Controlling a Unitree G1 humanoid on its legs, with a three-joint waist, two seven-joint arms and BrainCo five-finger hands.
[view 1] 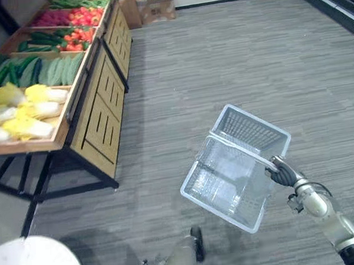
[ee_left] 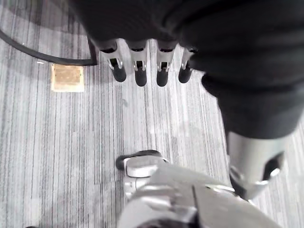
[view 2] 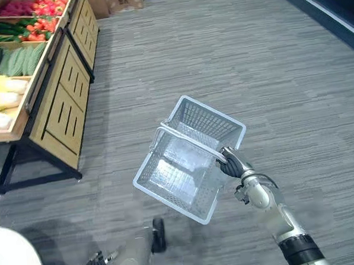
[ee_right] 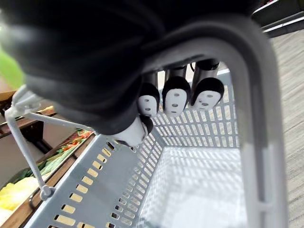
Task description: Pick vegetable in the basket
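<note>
Biggest worry for me is the tilt. The basket [view 1: 248, 129] hangs off the right hand [view 1: 282, 173] by one handle [ee_right: 259, 142] alone, so it sits cocked over with its open top leaning away from the hand. Drop a vegetable in like that and I'd guess it rolls straight to the low corner, swings the whole thing, or hops the rim. The second handle looks folded down along the near rim, so nothing is steadying it.

Other risk is the reach. The produce stand [view 1: 99, 122] is well apart from both hands, across bare floor on the left hand's side, and the basket is empty (nothing picked yet). Closing in with a basket dangling could knock it against the stand's wooden side.

Pose: the right arm is stretched out forward, fingers [ee_right: 175, 100] curled right over the handle with the bar running under them, a firm hook grip. The left hand [ee_left: 140, 71] hangs low by the body, fingers relaxed and pointing at the floor, holding nothing.

The veg is all on the stand: pale yellow cabbages [view 1: 21, 111] nearest, cucumbers [view 1: 49, 71] beyond, then red ones, green ones furthest.
</note>
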